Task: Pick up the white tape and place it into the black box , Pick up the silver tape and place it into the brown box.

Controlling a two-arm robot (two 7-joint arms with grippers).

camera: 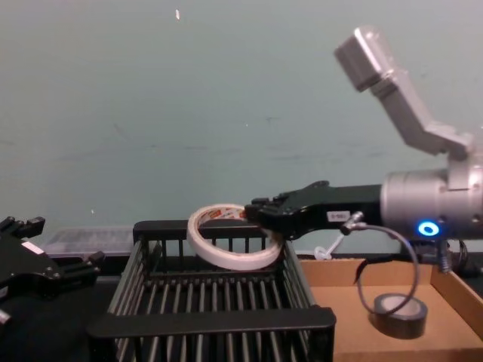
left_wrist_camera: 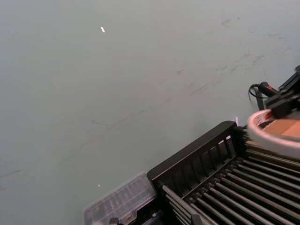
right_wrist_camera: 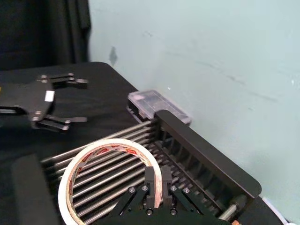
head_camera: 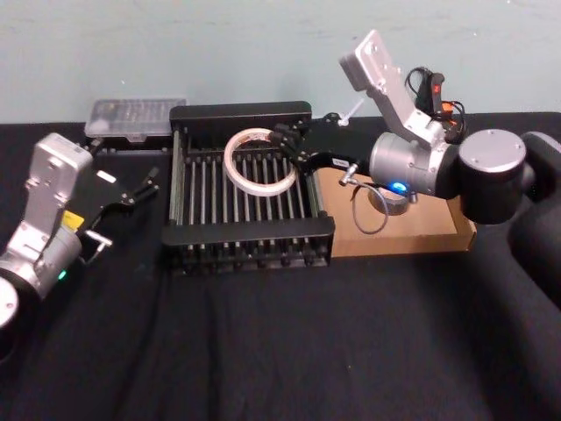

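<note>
right gripper [right_wrist_camera: 154, 185] pinching the white tape [right_wrist_camera: 101, 168] by its rim, above the black box [head_camera: 250, 237] | left gripper [head_camera: 140, 187] spread, idle left of box | silver tape [camera: 400, 311] in brown box [camera: 453, 324], partly hidden by right arm in head view

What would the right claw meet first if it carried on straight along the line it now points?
The right claw, shut on the wide white tape ring, points across the black slatted plastic crate toward its far-left corner. Probably it would meet the crate's wall there first, though it may pass above; depth is unclear.
</note>
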